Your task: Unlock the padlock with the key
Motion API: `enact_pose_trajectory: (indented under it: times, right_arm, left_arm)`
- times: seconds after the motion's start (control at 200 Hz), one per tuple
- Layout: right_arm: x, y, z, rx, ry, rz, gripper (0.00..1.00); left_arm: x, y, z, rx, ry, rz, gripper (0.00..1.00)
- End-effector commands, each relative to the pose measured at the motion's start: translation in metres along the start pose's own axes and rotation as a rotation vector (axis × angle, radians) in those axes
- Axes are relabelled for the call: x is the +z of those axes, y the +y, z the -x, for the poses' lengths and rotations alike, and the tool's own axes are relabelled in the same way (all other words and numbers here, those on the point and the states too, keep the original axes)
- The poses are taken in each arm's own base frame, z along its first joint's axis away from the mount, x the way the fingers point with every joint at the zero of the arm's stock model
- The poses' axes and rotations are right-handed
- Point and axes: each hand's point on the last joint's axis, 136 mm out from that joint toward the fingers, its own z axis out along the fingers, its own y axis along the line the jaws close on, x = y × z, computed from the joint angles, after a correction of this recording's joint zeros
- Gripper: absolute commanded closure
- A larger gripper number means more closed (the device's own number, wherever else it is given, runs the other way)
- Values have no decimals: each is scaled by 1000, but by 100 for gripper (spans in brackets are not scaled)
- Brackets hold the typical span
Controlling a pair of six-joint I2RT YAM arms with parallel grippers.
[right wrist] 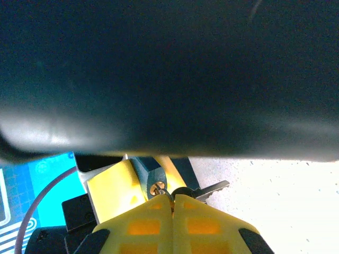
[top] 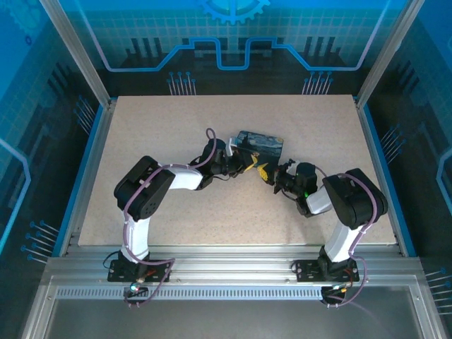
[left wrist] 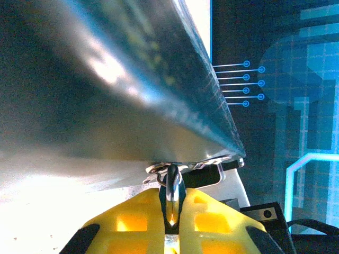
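The small bluish padlock (right wrist: 146, 173) hangs from the hasp (left wrist: 185, 166) of the painted tin (top: 259, 145). My left gripper (left wrist: 173, 200) is shut on the padlock (left wrist: 173, 186) just under the hasp, one yellow finger on each side. My right gripper (right wrist: 172, 201) meets it from the other side and is shut on the key (right wrist: 161, 190), whose tip sits in the brass keyhole (right wrist: 157, 187). A second dark key (right wrist: 213, 188) sticks out to the right beside those fingers. In the top view the left gripper (top: 253, 167) and right gripper (top: 272, 178) meet in front of the tin.
The tin's metal underside (left wrist: 106, 106) looms over the left wrist camera, and a dark surface (right wrist: 169, 74) hangs close above the right one. The speckled tabletop (top: 176, 127) lies bare around the tin, with aluminium rails (top: 226, 272) along the near edge.
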Motion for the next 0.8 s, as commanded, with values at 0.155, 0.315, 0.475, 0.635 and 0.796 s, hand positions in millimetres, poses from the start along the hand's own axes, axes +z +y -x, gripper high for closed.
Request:
enact_pose_trajectory:
  times: [0.155, 0.315, 0.475, 0.635, 0.796]
  right_arm:
    - [18, 19, -1, -89, 50, 26, 100]
    - [19, 24, -4, -117, 69, 21, 100]
    - [14, 14, -8, -150, 96, -31, 99]
    - [-2, -8, -10, -191, 120, -122, 81]
    - [-26, -17, -13, -282, 139, -215, 71]
  left_arm:
    - [8, -29, -58, 49, 208, -113, 100]
    - [8, -25, -62, 46, 220, -104, 100]
    - [7, -19, -59, 37, 205, -84, 100]
    - [4, -9, -48, 27, 172, -51, 100]
    - [3, -7, -39, 23, 152, -36, 100]
